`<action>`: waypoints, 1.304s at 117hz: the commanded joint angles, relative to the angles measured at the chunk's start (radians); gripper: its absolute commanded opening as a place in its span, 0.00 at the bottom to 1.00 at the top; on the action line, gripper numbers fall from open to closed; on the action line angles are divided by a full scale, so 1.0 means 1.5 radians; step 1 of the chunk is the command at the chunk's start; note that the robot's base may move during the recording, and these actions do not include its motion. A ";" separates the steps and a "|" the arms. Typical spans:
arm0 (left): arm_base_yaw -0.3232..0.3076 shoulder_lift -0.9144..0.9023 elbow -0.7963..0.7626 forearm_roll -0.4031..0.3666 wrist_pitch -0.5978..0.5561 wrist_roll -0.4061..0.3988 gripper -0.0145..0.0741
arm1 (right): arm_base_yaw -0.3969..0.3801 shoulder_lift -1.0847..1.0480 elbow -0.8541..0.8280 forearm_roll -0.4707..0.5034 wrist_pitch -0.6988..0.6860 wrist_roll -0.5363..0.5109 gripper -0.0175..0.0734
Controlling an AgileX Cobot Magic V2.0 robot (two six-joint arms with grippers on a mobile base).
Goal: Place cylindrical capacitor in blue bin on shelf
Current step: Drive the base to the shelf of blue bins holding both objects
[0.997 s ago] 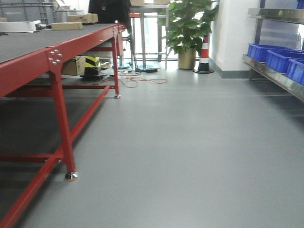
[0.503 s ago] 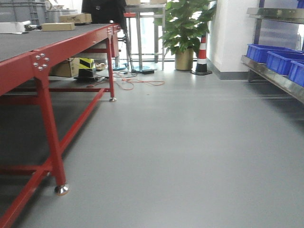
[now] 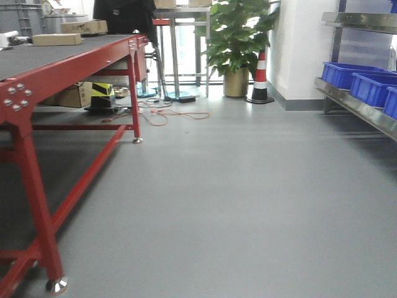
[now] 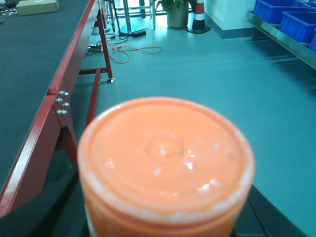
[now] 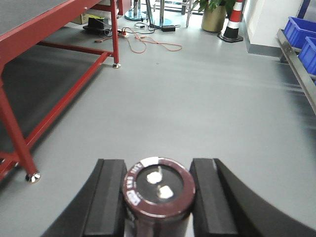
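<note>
Right jaws clamp the capacitor (image 5: 158,190); left jaws' state unclear behind an orange cap (image 4: 165,158).
A base jolt could shake it loose; bins (image 5: 302,27) lie well ahead-right.

Glossy orange plastic lid (image 4: 165,158); shiny, scratched steel shelf (image 3: 356,107).

Table (image 3: 68,65) stands left; shelf (image 3: 355,104) holding 3 bins (image 3: 372,87) right; plant (image 3: 239,31) far ahead.

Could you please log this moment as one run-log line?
right gripper: shut on cylindrical capacitor | left gripper: shut on orange-topped cylinder | blue bins on shelf: ahead, right side | red table: left side
</note>
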 commanded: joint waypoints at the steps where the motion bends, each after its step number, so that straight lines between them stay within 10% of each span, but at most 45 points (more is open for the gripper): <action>1: -0.005 -0.003 0.001 -0.002 -0.012 0.000 0.04 | 0.001 -0.003 -0.004 -0.003 -0.015 -0.003 0.03; 153: -0.005 -0.003 0.001 -0.002 -0.012 0.000 0.04 | 0.001 -0.003 -0.004 -0.003 -0.015 -0.003 0.03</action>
